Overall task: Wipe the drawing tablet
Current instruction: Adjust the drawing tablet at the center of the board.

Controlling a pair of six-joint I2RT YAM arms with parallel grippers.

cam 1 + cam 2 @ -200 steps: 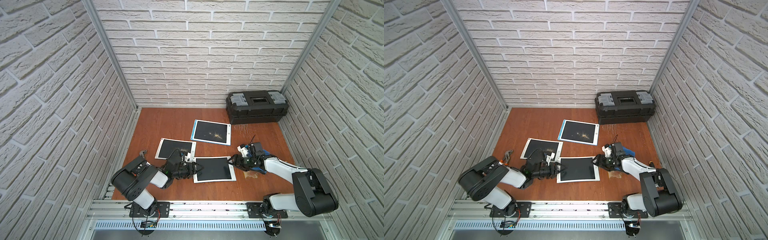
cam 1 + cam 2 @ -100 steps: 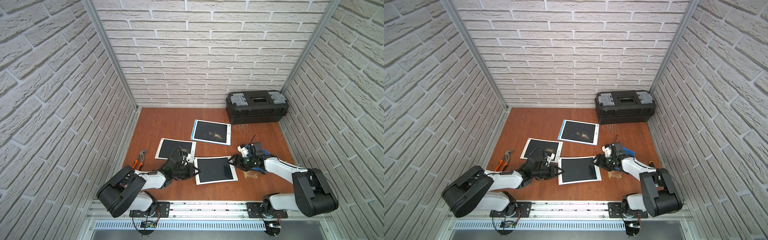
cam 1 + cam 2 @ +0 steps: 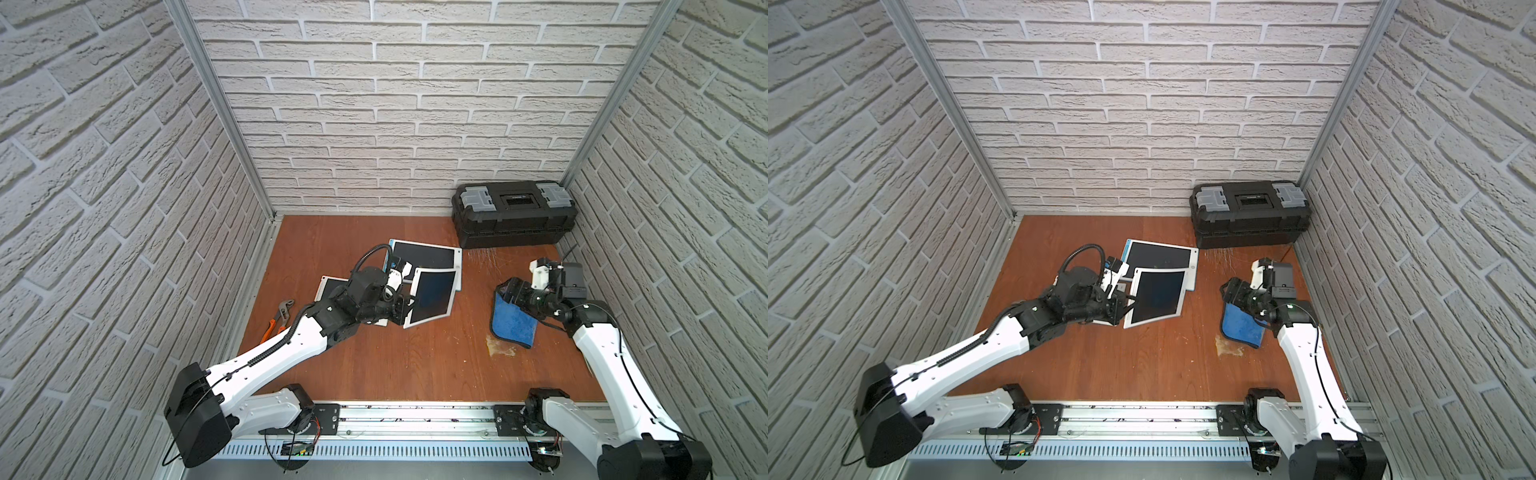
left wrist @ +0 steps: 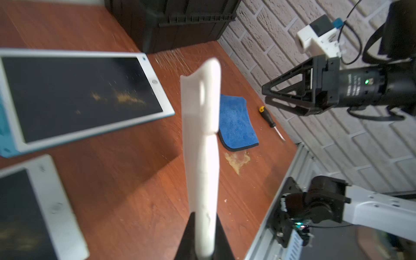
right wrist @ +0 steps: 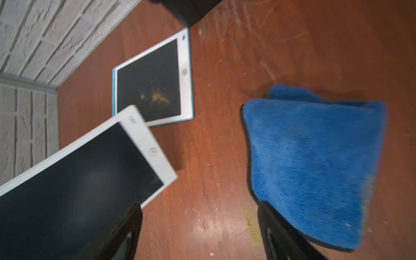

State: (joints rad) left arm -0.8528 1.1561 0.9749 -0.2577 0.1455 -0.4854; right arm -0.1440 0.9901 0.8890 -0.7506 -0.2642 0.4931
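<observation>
I see bare table [image 3: 465, 345] open between the drawing tablet [image 3: 432, 297] and the blue cloth [image 3: 513, 326] by the right wall. My left gripper [image 3: 408, 310], arm stretched forward, pinches the tablet's edge and holds it tilted off the wood. My right gripper [image 3: 505, 290] hovers over the cloth with its jaws spread.

- Rear right corner of the table [image 3: 395, 365]: toolbox [image 3: 513, 216].
- Centre: raised tablet [image 3: 432, 297], before 1 flat tablet [image 3: 424, 254]; another tablet [image 3: 330, 286] lies to its left.
- Right of the 3 tablets: cloth [image 3: 513, 322], on the table.
- Left edge: pliers [image 3: 279, 316].
</observation>
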